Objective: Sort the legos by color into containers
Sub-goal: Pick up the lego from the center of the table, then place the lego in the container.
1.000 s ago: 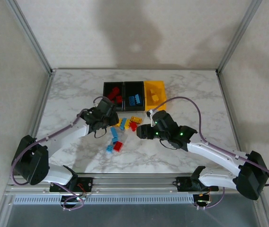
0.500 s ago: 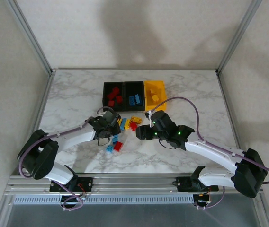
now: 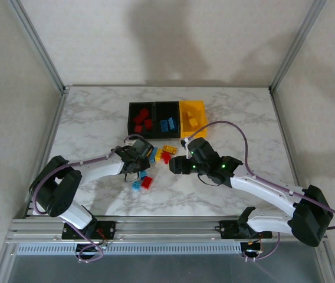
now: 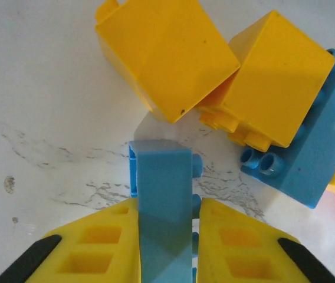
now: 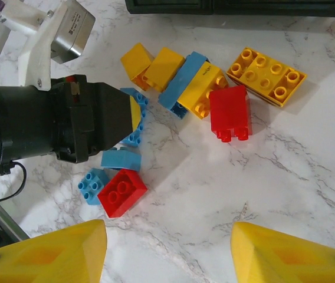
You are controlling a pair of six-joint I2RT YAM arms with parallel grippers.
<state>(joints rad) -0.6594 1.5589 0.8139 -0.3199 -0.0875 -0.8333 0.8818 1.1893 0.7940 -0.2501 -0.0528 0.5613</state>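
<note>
"What was the left pincer (image 4: 166, 236) up to just then?"

"It had a blue brick (image 4: 161, 188) between its yellow pads (image 4: 117, 215), one against each long face. I couldn't tell whether it had clenched yet. The pads sat close against the brick, but the brick looked to be lying on the counter (image 4: 49, 118)."

"Wasn't that arm up by the containers (image 3: 155, 104) a second before?"

"It was, close to the near edge of the left black bin (image 3: 130, 118). In that second it swung back down to the loose pile, so I took it one trip was over and the next pick was starting. The right pincer (image 5: 167, 253) had barely shifted. It hung spread wide and empty over the same pile."

"Which way did the brick lie?"

"On its side, with the studs pointing toward the right-hand pad rather than up. Its long axis ran straight out along the pincer's reach, away from the wrist, so the pads spanned its narrow width. That looked a fair way to grip it."

"And around it?"

"Two yellow bricks (image 4: 167, 53) lay just past its far end, touching each other, with a longer blue brick (image 4: 309, 147) beside them. The blue ones already sorted were in the middle bin (image 3: 166, 111), so I'd have expected this one to go there."
</note>
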